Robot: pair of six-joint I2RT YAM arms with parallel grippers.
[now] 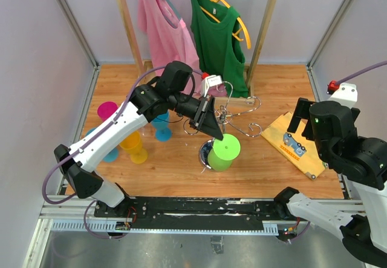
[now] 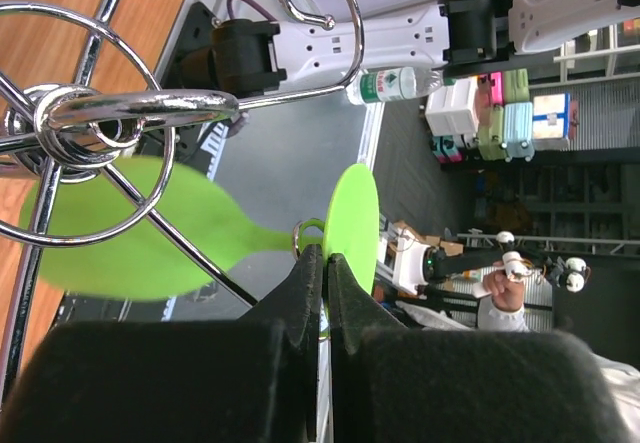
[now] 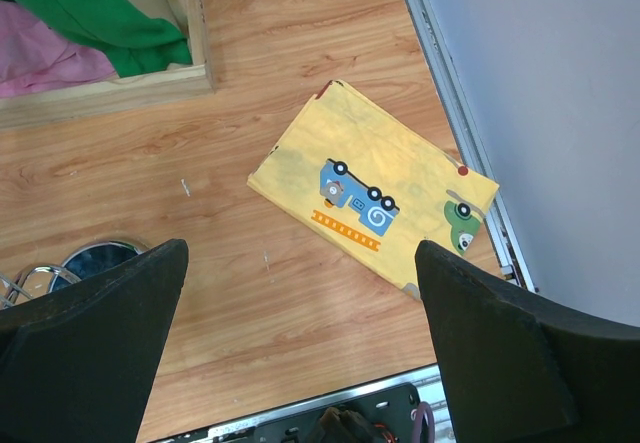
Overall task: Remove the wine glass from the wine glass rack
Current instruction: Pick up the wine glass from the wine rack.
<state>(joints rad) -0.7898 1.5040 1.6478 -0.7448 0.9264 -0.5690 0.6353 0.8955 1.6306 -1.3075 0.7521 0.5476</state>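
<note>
The green wine glass hung foot-up at the wine glass rack's 6 o'clock. The left hand was pinched shut on the edge of its foot (light, stiff, probably slick plastic); the right hand gaped.

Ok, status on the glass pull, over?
Left fingers shut on edge of green wine glass foot. Glass hangs inverted in chrome rack, not yet free. Right fingers open, above yellow cloth. Rack's wire loop sits at stem.

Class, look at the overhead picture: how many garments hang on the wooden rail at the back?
2. On the wooden rail, the pink shirt hangs on the left and the green sleeveless top to its right. No others seem hidden behind them.
</note>
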